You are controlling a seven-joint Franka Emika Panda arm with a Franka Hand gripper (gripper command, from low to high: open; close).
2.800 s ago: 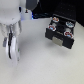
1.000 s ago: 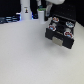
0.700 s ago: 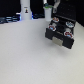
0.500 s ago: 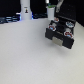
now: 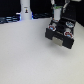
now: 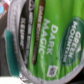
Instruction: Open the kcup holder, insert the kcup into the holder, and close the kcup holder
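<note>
Closest, wrist view: the kcup (image 6: 52, 42) fills almost the whole picture, its green lid printed with white lettering that reads "Dark Magic" and a round "Green Mountain" badge.
Pod rim: a curved grey-white edge runs along one side of the green lid, with a dark band beside it; the picture is too blurred to say what that band is.
Pod relative to gripper: the pod sits right in front of the wrist camera, so it lies just at the fingers, but only a finger's teal pad shows at the left of the wrist view and contact cannot be confirmed.
Gripper state: the gripper (image 5: 58, 16) is seen as a blurred pale shape in the exterior view; whether its fingers are spread or pinched on the pod I cannot tell.
Gripper position: it hangs directly above the kcup holder (image 5: 61, 34), at the holder's rear edge.
Holder: a black box on the white table (image 5: 25, 55), toward the exterior view's right, its drawer pulled out toward the camera.
Drawer contents: small spots of red and blue show in the round slots; finer detail is too blurred.
Farthest: the robot arm's white base stands behind the table, well apart from the holder, toward the exterior view's left.
</note>
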